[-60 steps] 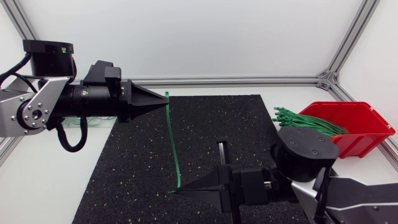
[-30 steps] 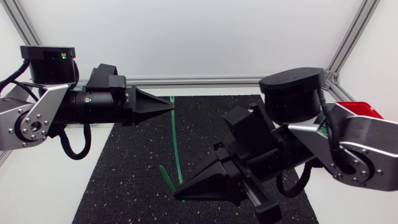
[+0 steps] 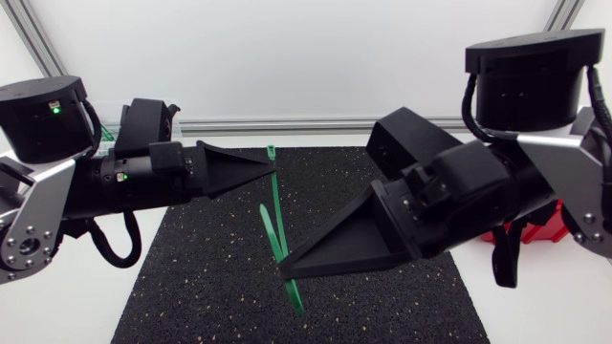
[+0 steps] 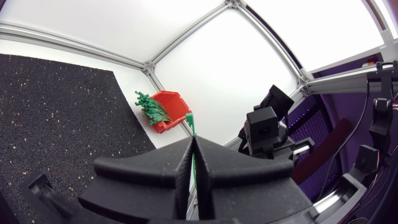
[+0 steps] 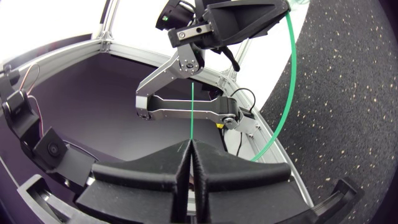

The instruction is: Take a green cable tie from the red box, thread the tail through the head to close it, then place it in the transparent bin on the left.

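Head view: the right gripper (image 3: 287, 270) has swung up off the mat (image 3: 191, 287), so the green cable tie (image 3: 277, 215), straight a second ago, now bows into a curve. I'd guess it's lining the tail up with the head, nothing threaded yet. Both sets of fingers are clamped on the tie, with the left gripper (image 3: 268, 170) just under the head end and the right one by the tail, all held above the mat.

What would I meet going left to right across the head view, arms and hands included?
Left arm → left hand → green cable tie, gripped by both hands → right hand → right arm.
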Available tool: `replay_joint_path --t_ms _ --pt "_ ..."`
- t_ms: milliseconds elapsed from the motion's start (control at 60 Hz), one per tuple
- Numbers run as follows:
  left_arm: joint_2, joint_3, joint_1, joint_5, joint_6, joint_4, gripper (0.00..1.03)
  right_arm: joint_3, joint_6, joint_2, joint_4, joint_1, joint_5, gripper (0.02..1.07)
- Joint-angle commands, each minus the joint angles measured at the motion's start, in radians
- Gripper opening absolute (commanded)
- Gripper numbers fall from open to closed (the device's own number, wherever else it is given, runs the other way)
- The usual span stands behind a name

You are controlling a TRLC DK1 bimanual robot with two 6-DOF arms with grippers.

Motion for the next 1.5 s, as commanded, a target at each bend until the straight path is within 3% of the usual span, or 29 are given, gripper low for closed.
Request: replay_joint_path --t_ms 0,250,350,550,733,883,1483 --pt "-0.049 -0.039 -0.032 -0.030 0.027 0.023 0.04 0.054 0.139 0.004 -0.026 -0.010 -0.032 0.08" --pt "-0.132 -0.104 -0.063 -0.096 0.069 0.060 0.04 0.226 0.128 0.111 -0.322 -0.019 -0.082 0.08" --pt "-0.170 -0.122 -0.086 -0.133 0.090 0.062 0.04 0.256 0.128 0.134 -0.373 -0.024 -0.076 0.08" --pt "-0.230 -0.157 -0.145 -0.211 0.167 0.062 0.04 0.276 0.133 0.154 -0.394 -0.025 -0.066 0.08" --pt "-0.319 -0.202 -0.254 -0.355 0.293 0.045 0.04 0.278 0.134 0.152 -0.396 -0.047 -0.066 0.08" --pt "-0.358 -0.223 -0.310 -0.427 0.356 0.037 0.04 0.275 0.134 0.160 -0.396 -0.064 -0.066 0.08" --pt "-0.399 -0.226 -0.320 -0.463 0.385 0.026 0.04 0.299 0.142 0.177 -0.399 -0.065 -0.061 0.08"
